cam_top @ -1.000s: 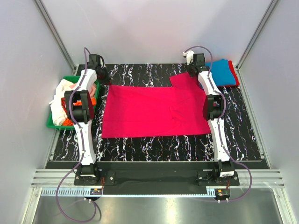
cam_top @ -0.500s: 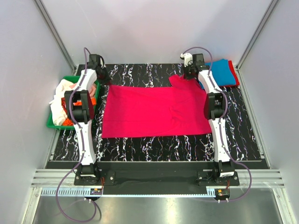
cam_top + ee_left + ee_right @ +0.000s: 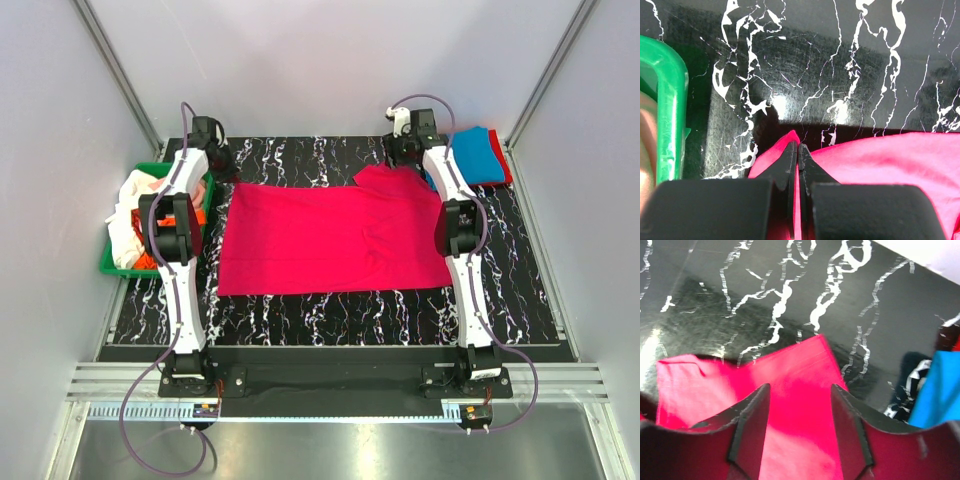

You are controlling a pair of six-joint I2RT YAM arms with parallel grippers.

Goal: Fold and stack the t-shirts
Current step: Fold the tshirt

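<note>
Looking down on a black marbled counter [image 3: 330, 310] with a pink tee [image 3: 320, 235] spread flat across its middle, one sleeve [image 3: 790, 370] reaching toward the far right corner. Find the left fingers [image 3: 797, 150] at the tee's far left corner, pressed fully together and pinching the pink cloth, drawn up there into a small peak (a sliver of pink visible in the slit between them). Find the right fingers [image 3: 754, 420] above the sleeve near the far edge, standing partly apart with nothing gripped, only pink cloth lying below and between them; cannot tell whether touching it. In the far right corner, a folded blue tee [image 3: 478, 152] resting on a red tee [image 3: 508, 172], with a strip of bare counter between the blue cloth and the sleeve in the right wrist view. At the counter's left edge, a green bin [image 3: 105, 268] heaped with more crumpled cloth: a white tee [image 3: 125, 225] along its left side, an orange tee [image 3: 148, 262] low at the near end, a peach tee [image 3: 205, 190] at the far end. From the left wrist, the bin's rim just left of the pinched corner, not touching it.
</note>
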